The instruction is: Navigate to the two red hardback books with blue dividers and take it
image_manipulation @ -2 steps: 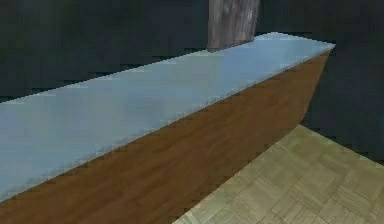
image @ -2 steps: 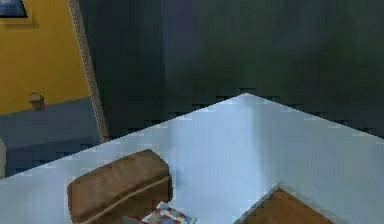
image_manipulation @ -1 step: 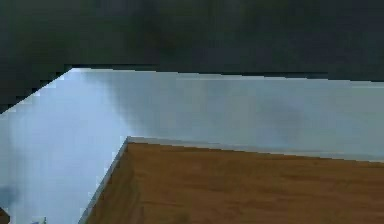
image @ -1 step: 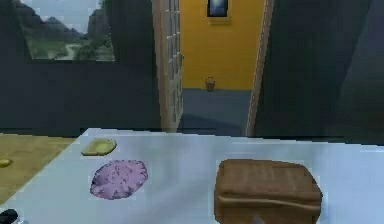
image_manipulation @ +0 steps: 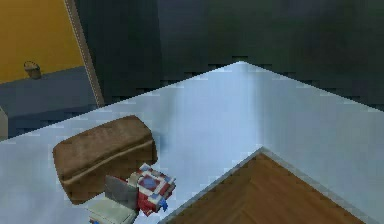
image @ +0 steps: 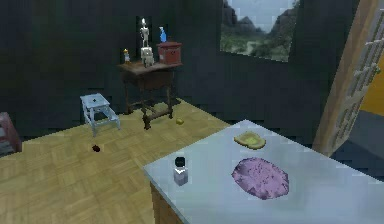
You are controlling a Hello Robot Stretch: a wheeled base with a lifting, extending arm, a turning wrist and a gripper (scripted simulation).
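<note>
A small stack in red, blue and white (image_manipulation: pixel 152 188) lies on the pale countertop (image_manipulation: pixel 250 110) near its front edge, in the arm side view's lower left. By shape and colour it could be the red books with blue dividers. It rests against a brown loaf of bread (image_manipulation: pixel 100 155), with a beige flat thing (image_manipulation: pixel 110 211) just below it.
The counter (image: pixel 330 190) carries a dark-lidded jar (image: pixel 181 170), a purple round mat (image: pixel 260 178) and a yellow thing (image: pixel 250 139). Farther off stand a dark side table (image: pixel 150 85) with a red box (image: pixel 170 52) and a pale blue step stool (image: pixel 99 112). Open wooden floor (image: pixel 70 180) lies at the left.
</note>
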